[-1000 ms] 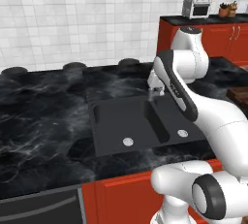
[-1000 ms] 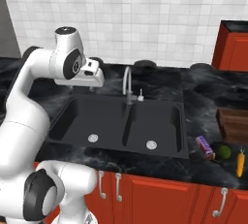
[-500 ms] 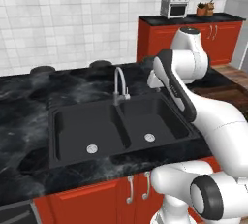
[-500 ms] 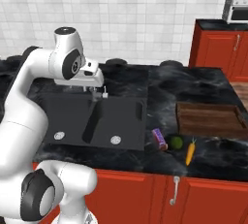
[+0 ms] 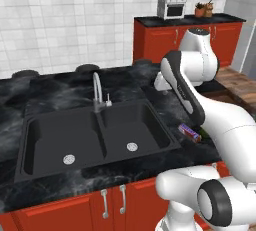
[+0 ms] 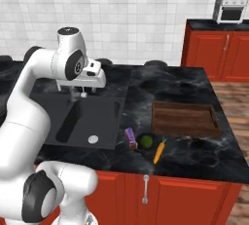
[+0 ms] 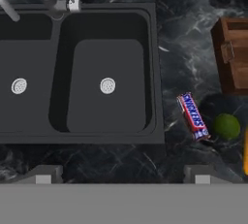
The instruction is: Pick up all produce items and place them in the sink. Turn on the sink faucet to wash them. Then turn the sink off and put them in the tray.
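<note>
An orange carrot [image 6: 158, 152] and a green lime [image 6: 146, 141] lie on the black marble counter near its front edge, just right of the sink [image 6: 53, 109]. The hand view catches the lime [image 7: 226, 125] at right and a sliver of the carrot [image 7: 245, 156] at the edge. The black double-basin sink [image 7: 151, 72] has the faucet [image 5: 97, 90] behind its divider. Further right, the brown wooden tray [image 6: 185, 119] lies on the counter. My gripper [image 6: 79, 93] hangs open and holds nothing, high above the sink's right basin, its fingertips [image 7: 42, 174] wide apart.
A purple-red wrapped packet [image 6: 131, 138] lies between the sink and the lime. Round dark stool seats stand behind the counter's back edge. Red cabinets with a toaster oven [image 6: 230, 9] stand at the far right. Bare counter [image 6: 160, 85] lies behind the tray.
The whole picture has shifted: the base has driven to the right, so the sink slid left and the tray and produce came nearer the middle. The gripper stays open.
</note>
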